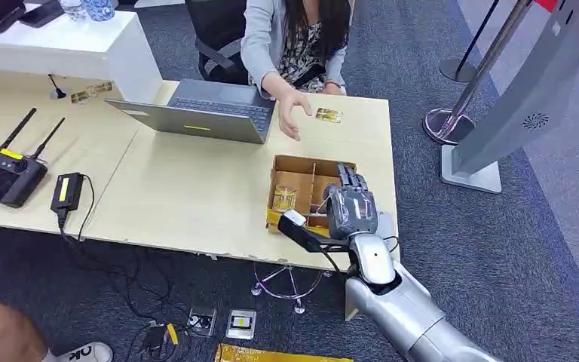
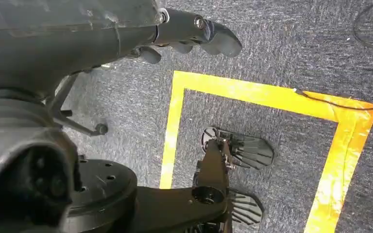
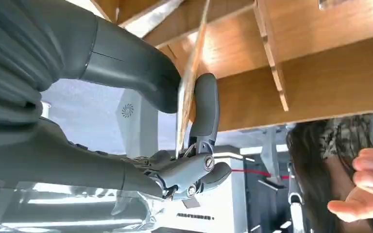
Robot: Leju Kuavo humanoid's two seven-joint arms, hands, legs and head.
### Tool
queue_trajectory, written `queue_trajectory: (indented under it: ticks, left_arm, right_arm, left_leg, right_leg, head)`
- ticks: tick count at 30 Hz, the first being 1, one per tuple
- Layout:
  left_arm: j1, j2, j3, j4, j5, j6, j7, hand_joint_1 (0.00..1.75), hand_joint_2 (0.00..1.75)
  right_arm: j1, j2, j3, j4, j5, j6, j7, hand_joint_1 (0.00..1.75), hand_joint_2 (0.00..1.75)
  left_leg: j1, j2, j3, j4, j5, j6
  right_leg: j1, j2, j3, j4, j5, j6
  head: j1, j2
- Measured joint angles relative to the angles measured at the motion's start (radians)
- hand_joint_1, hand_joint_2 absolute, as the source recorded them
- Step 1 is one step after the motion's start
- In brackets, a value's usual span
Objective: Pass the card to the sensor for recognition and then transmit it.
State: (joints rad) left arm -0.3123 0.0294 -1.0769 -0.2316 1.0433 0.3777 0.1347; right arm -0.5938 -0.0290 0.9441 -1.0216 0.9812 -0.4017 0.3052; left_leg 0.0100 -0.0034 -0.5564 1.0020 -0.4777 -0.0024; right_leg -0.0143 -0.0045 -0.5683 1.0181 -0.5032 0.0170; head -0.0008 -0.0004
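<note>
Right hand: my right hand (image 1: 349,202) reaches into the cardboard box (image 1: 294,167) on the desk (image 1: 188,192), thumb and a finger pinching a card (image 3: 190,77) edge-on.
Left hand: my left hand (image 2: 194,34) hangs over carpet, fingers nearly straight, holding nothing.
Across the desk: a person's hand (image 1: 292,109) hovers beside another card (image 1: 329,115).

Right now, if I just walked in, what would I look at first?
Probably the robot's silver right arm, its right hand reaching into the cardboard box at the table's near edge. Up close, that hand pinches a thin card between thumb and finger. Behind the box, a seated person's hand hovers over the table beside the open laptop.
</note>
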Motion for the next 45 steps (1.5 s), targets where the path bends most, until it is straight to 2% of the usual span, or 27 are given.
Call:
queue_trajectory:
  ticks: [4,12,22,29,43,44,45]
  left_arm:
    - [-0.001,-0.001,-0.002,0.0,-0.005,0.0,0.0,0.0,0.0]
    - [-0.008,-0.008,-0.003,0.0,-0.019,-0.004,0.015,0.0,0.0]
    - [-0.017,-0.018,-0.003,0.0,-0.023,-0.012,0.023,0.0,0.0]
    - [-0.019,-0.02,-0.003,0.0,-0.023,-0.014,0.023,0.0,0.0]
    - [-0.021,-0.023,-0.004,0.0,-0.033,-0.018,0.024,0.0,0.0]
    - [-0.021,-0.023,-0.004,0.0,-0.034,-0.018,0.024,0.0,0.0]
    - [-0.021,-0.023,-0.004,0.0,-0.034,-0.018,0.024,0.0,0.0]
  right_arm:
    - [-0.016,0.0,-0.012,-0.004,0.023,-0.027,0.002,1.75,1.75]
    - [-0.105,0.0,-0.05,-0.052,0.068,-0.004,0.025,1.75,1.75]
    - [-0.184,0.032,-0.061,-0.033,0.072,-0.007,0.018,1.75,1.75]
    - [-0.196,0.059,-0.067,0.003,0.063,-0.012,0.005,1.75,1.75]
    - [-0.2,0.076,-0.068,0.047,0.06,-0.013,-0.003,1.71,1.75]
    - [-0.2,0.077,-0.068,0.049,0.06,-0.012,-0.003,0.0,1.75]
    - [-0.2,0.078,-0.068,0.051,0.06,-0.013,-0.003,0.0,0.0]
  left_leg:
    - [0.0,0.0,0.0,0.0,0.0,0.0]
    - [0.0,0.0,0.0,0.0,0.0,0.0]
    - [0.0,0.0,0.0,0.0,0.0,0.0]
    - [0.0,0.0,0.0,0.0,0.0,0.0]
    - [0.0,0.0,0.0,0.0,0.0,0.0]
    - [0.0,0.0,0.0,0.0,0.0,0.0]
    - [0.0,0.0,0.0,0.0,0.0,0.0]
  right_leg:
    - [0.0,0.0,0.0,0.0,0.0,0.0]
    - [0.0,0.0,0.0,0.0,0.0,0.0]
    - [0.0,0.0,0.0,0.0,0.0,0.0]
    - [0.0,0.0,0.0,0.0,0.0,0.0]
    - [0.0,0.0,0.0,0.0,0.0,0.0]
    - [0.0,0.0,0.0,0.0,0.0,0.0]
    - [0.0,0.0,0.0,0.0,0.0,0.0]
  head:
    - [0.0,0.0]
    - [0.0,0.0]
    - [0.0,0.0]
    - [0.0,0.0]
    - [0.0,0.0]
    - [0.0,0.0]
    - [0.0,0.0]
